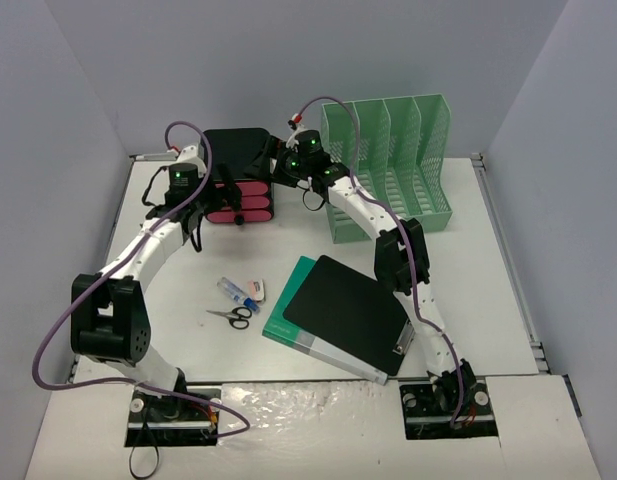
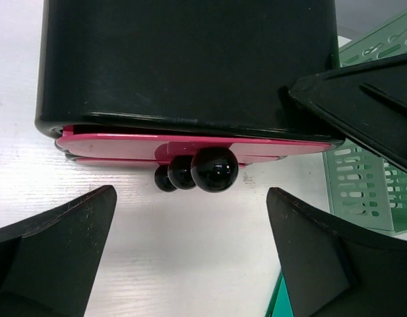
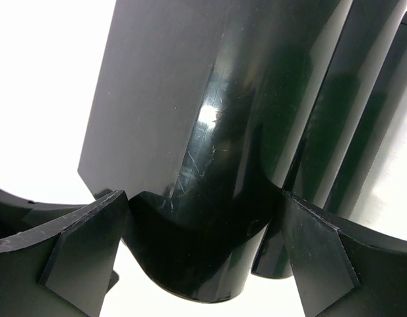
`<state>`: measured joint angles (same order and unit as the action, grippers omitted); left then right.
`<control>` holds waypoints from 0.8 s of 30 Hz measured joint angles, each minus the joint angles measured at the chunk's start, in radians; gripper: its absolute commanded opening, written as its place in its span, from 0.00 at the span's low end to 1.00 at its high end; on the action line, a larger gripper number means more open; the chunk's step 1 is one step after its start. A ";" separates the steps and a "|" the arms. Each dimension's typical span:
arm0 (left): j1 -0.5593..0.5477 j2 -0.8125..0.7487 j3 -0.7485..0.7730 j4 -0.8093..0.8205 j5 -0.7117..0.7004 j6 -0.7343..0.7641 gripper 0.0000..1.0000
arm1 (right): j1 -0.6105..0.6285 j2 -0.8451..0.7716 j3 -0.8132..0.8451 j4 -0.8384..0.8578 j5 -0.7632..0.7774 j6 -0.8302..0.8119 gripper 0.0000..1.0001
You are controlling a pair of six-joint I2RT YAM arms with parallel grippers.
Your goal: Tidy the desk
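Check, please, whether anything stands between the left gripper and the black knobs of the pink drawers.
Nothing visible does. In the left wrist view the left gripper is open and faces the knobs; only a bare strip of the white desk lies between them. The green file rack stands off to the right.

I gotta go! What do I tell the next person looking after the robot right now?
Left gripper: open, empty, facing the black drawer box with pink drawers.
Right gripper: open, at that box's right side; contact unclear.
On the white desk: slotted green plastic file rack at the back right; flat black folder on a teal book, black-handled scissors, a blue-and-white tube and a small white-and-orange item lie loose in front.
Done: nothing visibly put away. Left: tidy the loose items.
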<state>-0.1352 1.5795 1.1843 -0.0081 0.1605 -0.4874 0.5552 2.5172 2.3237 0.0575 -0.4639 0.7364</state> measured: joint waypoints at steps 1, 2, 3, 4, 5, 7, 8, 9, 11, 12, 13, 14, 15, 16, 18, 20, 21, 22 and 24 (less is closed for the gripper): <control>0.000 0.008 0.000 0.006 0.000 0.000 0.97 | 0.000 0.000 0.000 0.000 -0.001 0.000 0.92; 0.000 0.015 0.000 0.012 0.002 -0.001 0.97 | 0.000 0.000 -0.001 0.001 -0.002 0.000 0.92; 0.000 0.022 0.000 0.019 0.006 -0.003 0.97 | 0.000 0.000 -0.001 0.001 -0.002 0.000 0.92; 0.000 0.028 0.000 0.025 0.010 -0.006 0.96 | -0.001 0.000 -0.001 0.002 -0.003 0.000 0.92; 0.000 0.034 0.000 0.031 0.015 -0.009 0.93 | -0.003 0.000 -0.001 0.002 -0.004 0.000 0.91; 0.000 0.045 0.000 0.048 0.027 -0.015 0.88 | -0.006 0.000 -0.002 0.003 -0.008 0.000 0.91; 0.000 0.050 0.001 0.057 0.032 -0.018 0.86 | -0.006 0.000 -0.002 0.003 -0.009 0.000 0.91; 0.000 0.056 0.002 0.066 0.038 -0.020 0.84 | -0.007 0.000 -0.003 0.004 -0.009 0.000 0.91; 0.000 0.070 0.007 0.079 0.051 -0.023 0.75 | -0.007 0.000 -0.003 0.005 -0.010 0.000 0.91; 0.000 0.078 0.012 0.083 0.056 -0.025 0.73 | -0.007 0.000 -0.003 0.006 -0.011 0.000 0.91; 0.000 0.085 0.017 0.087 0.061 -0.029 0.71 | -0.008 0.000 -0.003 0.006 -0.012 0.000 0.91; 0.000 0.093 0.022 0.091 0.065 -0.030 0.66 | -0.010 0.000 -0.003 0.006 -0.013 0.000 0.91; 0.000 0.100 0.027 0.094 0.069 -0.030 0.60 | -0.011 0.001 -0.003 0.006 -0.014 0.000 0.90; 0.000 0.105 0.030 0.096 0.073 -0.031 0.55 | -0.012 0.001 -0.003 0.006 -0.015 0.000 0.90; 0.000 0.109 0.033 0.097 0.077 -0.036 0.45 | -0.012 0.001 -0.003 0.007 -0.016 0.001 0.90; 0.000 0.109 0.034 0.098 0.079 -0.038 0.38 | -0.013 0.001 -0.003 0.007 -0.016 0.001 0.90; 0.000 0.109 0.035 0.098 0.080 -0.040 0.33 | -0.013 0.001 -0.003 0.007 -0.017 0.001 0.90; 0.000 0.109 0.037 0.098 0.082 -0.039 0.30 | -0.013 0.001 -0.003 0.007 -0.017 0.001 0.90; 0.000 0.109 0.040 0.097 0.083 -0.040 0.23 | -0.013 0.001 -0.003 0.007 -0.016 0.001 0.90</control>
<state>-0.1352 1.6890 1.2247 0.0885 0.2435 -0.5275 0.5426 2.5183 2.3203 0.0643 -0.4801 0.7375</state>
